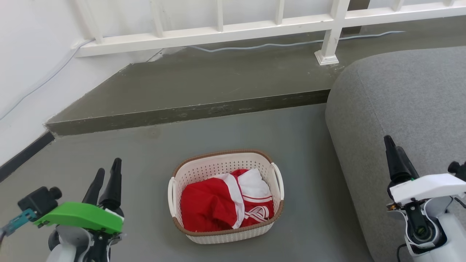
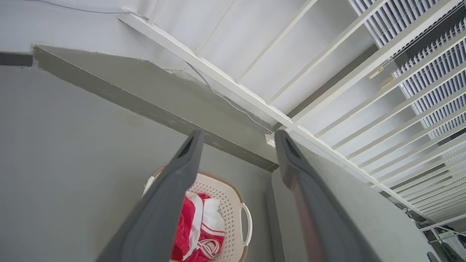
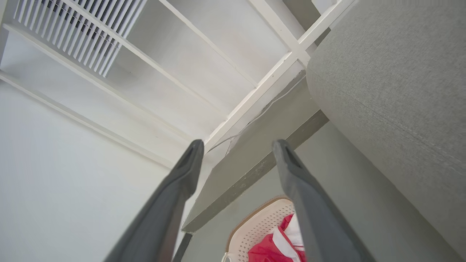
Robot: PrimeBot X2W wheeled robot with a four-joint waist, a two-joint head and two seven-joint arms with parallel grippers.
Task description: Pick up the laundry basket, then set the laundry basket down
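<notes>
The laundry basket (image 1: pixel 218 166) stands on the grey floor at the centre of the head view, cream-white and perforated, with a brown rim and a white loop handle on each side. Red and white clothes (image 1: pixel 218 203) lie in it. My left gripper (image 1: pixel 108 166) hovers to the basket's left, apart from it, fingers pointing forward. My right gripper (image 1: pixel 394 143) is off to the right, in front of the sofa. In the left wrist view, the left gripper (image 2: pixel 238 133) is open and empty, with the basket (image 2: pixel 229 203) below. The right gripper (image 3: pixel 237 142) is likewise open, away from the basket (image 3: pixel 262 225).
A grey sofa (image 1: pixel 400 109) fills the right side, close to the basket. Behind the basket a raised concrete step (image 1: pixel 189 109) runs across, topped by a white railing (image 1: pixel 218 32) and a loose cable (image 1: pixel 273 45). A white wall (image 1: pixel 22 72) bounds the left.
</notes>
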